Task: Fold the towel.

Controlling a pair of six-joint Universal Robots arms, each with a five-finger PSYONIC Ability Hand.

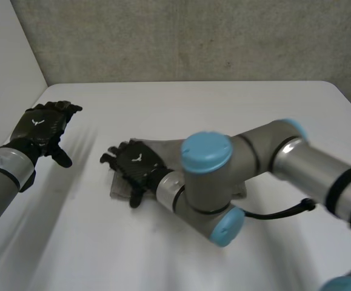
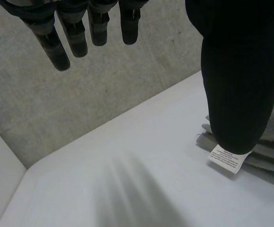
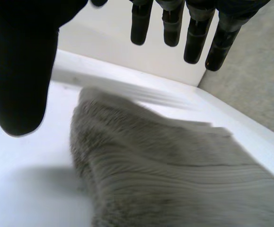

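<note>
Right now my right hand [image 1: 137, 165] hangs open and empty over the left end of the towel [image 3: 174, 170], which lies crosswise; my open left hand [image 1: 42, 124] is well apart.

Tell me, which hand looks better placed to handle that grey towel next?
Right, probably. The right hand is directly over the towel with fingers open, so it need only come down. The left hand is open too, but off to the side over bare table, apart from the towel.
</note>
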